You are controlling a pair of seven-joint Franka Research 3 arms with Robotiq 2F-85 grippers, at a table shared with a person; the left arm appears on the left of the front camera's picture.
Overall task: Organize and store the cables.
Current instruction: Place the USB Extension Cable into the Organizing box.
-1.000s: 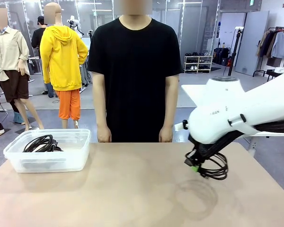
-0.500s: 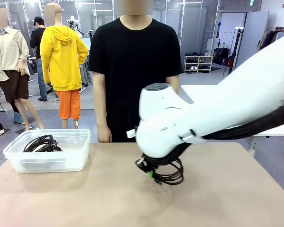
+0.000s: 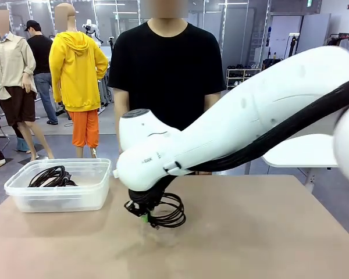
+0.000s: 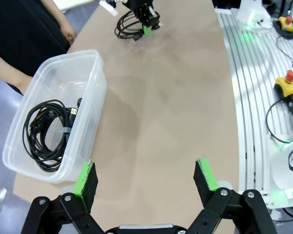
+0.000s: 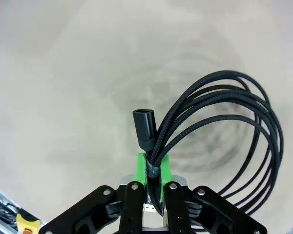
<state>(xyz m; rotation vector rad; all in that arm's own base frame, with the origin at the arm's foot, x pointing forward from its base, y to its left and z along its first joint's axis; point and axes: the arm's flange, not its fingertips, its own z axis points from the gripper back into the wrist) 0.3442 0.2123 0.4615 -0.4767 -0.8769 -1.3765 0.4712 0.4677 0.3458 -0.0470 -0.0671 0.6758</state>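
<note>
The right hand (image 3: 144,216) is clamped tight on a coiled black cable (image 3: 167,211), which hangs just above the tabletop (image 3: 250,244). At nine o'clock from it sits a clear plastic bin (image 3: 58,185) holding another coiled cable (image 3: 51,176). The left hand (image 4: 145,179) hovers with fingers spread wide, gripping nothing.

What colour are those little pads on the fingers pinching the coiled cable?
Bright green pads, clamping the black braided coiled cable; the right wrist view shows them best.
</note>
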